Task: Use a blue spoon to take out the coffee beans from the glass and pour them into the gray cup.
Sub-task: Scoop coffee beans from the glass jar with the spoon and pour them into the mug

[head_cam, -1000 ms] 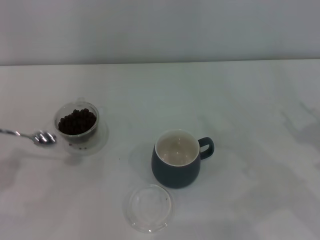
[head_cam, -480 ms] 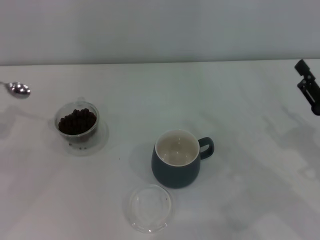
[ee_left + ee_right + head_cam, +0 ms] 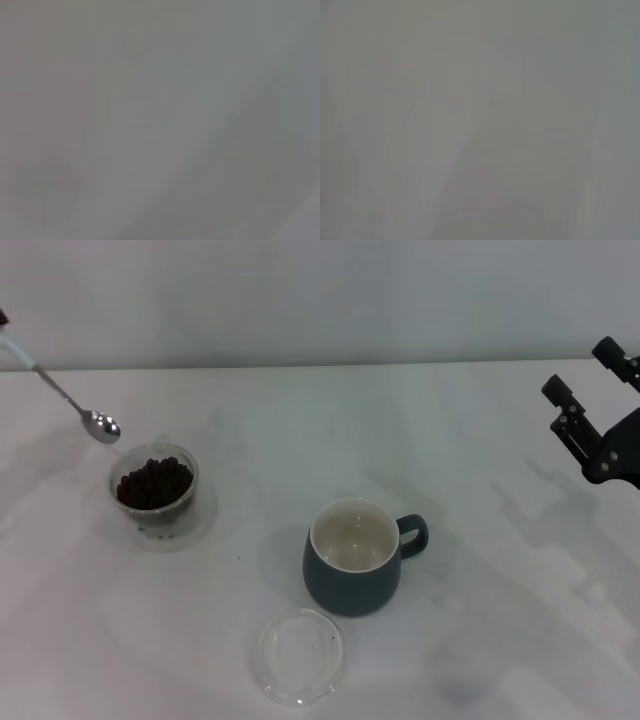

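The blue spoon [image 3: 60, 388] hangs in the air at the far left of the head view, its pale handle running off the edge and its empty silver bowl [image 3: 102, 427] just behind and left of the glass [image 3: 153, 487]. My left gripper holds the spoon; only a dark tip [image 3: 2, 316] of it shows. The glass holds a heap of coffee beans [image 3: 153, 483]. The gray cup [image 3: 352, 562] stands at centre, empty, its handle to the right. My right gripper [image 3: 582, 370] is open and empty above the table's far right. Both wrist views show only blank grey.
The glass stands on a shallow clear dish [image 3: 196, 527] with a few loose beans on it. A flat clear round lid [image 3: 300, 656] lies in front of the gray cup. The white table [image 3: 470, 490] ends at a pale wall behind.
The spoon has swung from the far left edge in toward the glass, its bowl now further right. My right gripper has come further into view from the right edge.
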{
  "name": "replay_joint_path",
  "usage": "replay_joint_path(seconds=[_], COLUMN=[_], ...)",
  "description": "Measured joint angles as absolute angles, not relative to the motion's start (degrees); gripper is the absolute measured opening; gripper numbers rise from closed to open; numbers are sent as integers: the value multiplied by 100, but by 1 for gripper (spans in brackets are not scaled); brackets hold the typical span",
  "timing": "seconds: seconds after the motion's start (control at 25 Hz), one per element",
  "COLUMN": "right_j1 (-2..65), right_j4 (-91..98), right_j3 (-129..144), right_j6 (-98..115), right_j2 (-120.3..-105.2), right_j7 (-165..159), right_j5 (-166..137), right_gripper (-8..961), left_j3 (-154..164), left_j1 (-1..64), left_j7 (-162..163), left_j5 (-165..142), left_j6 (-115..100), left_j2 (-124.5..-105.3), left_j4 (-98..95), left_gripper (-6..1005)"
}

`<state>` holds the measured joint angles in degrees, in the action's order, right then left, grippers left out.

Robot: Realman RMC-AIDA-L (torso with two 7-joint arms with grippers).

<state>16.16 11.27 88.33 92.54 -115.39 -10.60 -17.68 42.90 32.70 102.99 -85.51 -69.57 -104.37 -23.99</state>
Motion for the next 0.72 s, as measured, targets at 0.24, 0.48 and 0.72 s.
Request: replay_joint_path(seconds=[0.24, 0.48, 0.72], right_j1=[1677, 1742, 1769], right_j4=[1192, 1195, 1195], right_j3=[8843, 8841, 8841], right_j6=[9184, 9044, 8970], right_j2=[-11540, -11540, -11540], right_j7=[-1180, -1205, -1205], right_j5=[-1747, -1748, -1749], right_gripper=[590, 591, 591], left_j3=[4296, 4298, 4298], left_j1=[3480, 3799, 3809], left_j7=[10276, 10282, 10266], left_j5=[-8938, -9511, -9599], left_j6=[-6759, -6523, -6440], left_j2=[-10500, -10688, -10786], left_j4=[-2408, -2422, -2426], left_gripper=[134, 132, 134])
